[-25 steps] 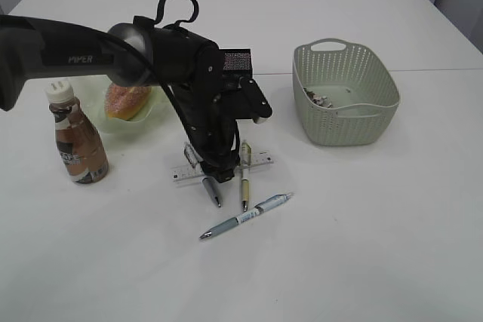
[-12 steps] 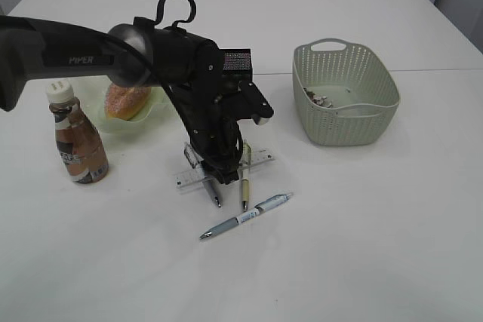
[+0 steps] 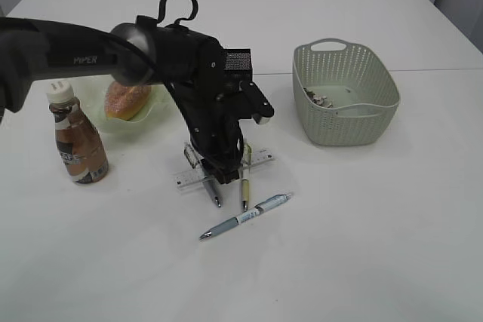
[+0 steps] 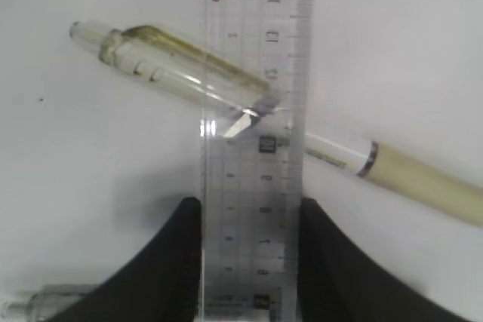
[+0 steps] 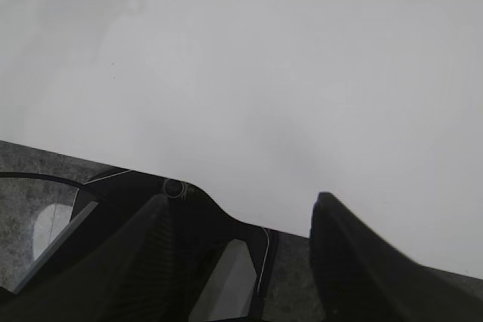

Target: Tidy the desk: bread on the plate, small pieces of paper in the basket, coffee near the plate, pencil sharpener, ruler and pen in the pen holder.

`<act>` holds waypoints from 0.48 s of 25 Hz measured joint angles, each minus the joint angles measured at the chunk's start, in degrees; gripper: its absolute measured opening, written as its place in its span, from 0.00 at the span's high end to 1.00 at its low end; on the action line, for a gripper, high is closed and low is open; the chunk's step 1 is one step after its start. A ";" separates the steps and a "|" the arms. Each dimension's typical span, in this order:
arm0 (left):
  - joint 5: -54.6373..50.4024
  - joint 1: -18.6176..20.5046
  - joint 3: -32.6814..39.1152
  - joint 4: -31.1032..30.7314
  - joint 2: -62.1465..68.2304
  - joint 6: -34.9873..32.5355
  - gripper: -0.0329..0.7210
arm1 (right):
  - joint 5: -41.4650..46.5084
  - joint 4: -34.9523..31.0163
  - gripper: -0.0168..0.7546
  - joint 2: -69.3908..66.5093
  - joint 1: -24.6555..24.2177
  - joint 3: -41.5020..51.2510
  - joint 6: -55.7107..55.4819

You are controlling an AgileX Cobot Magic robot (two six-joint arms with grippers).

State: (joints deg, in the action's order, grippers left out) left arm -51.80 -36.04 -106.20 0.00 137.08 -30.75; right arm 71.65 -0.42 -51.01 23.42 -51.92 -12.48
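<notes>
Overall: white table (image 3: 362,246) with the left arm reaching down at its middle; right arm out of the exterior view.
Exterior only: bread (image 3: 127,100) on the plate (image 3: 162,107), coffee (image 3: 77,139) upright just left of the plate, basket (image 3: 346,94) at right with paper scraps (image 3: 321,99) inside, black holder (image 3: 237,61) behind the arm.
Left wrist only: clear ruler (image 4: 256,179) lying across a clear-and-cream pen (image 4: 226,99), with the two dark jaws against its long edges.
Left gripper (image 3: 224,176): jaws drawn in to the ruler's width, touching both edges; ruler flat on the table.
Right gripper (image 5: 241,258): jaws apart, holding nothing, hanging over the table's edge.
Pens: grey pen (image 3: 246,216) loose in front of the ruler, its tip also at the top left of the right wrist view; another pen (image 3: 213,191) pokes out under the left gripper.
Hidden: the arm covers the middle of the ruler and most of the holder in the exterior view; a pencil sharpener cannot be made out; the scraps are too small to count.
</notes>
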 joint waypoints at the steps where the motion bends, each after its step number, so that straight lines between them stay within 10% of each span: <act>1: -0.92 0.00 -0.87 0.33 0.23 0.00 0.61 | 0.00 0.00 0.39 0.00 0.00 0.00 0.00; 12: -9.92 0.18 -11.96 2.88 1.31 6.81 0.62 | 0.00 0.00 0.39 0.00 0.00 0.00 0.00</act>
State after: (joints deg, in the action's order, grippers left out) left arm -61.72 -35.86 -118.15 2.88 138.39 -23.93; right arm 71.65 -0.42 -51.01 23.42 -51.92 -12.48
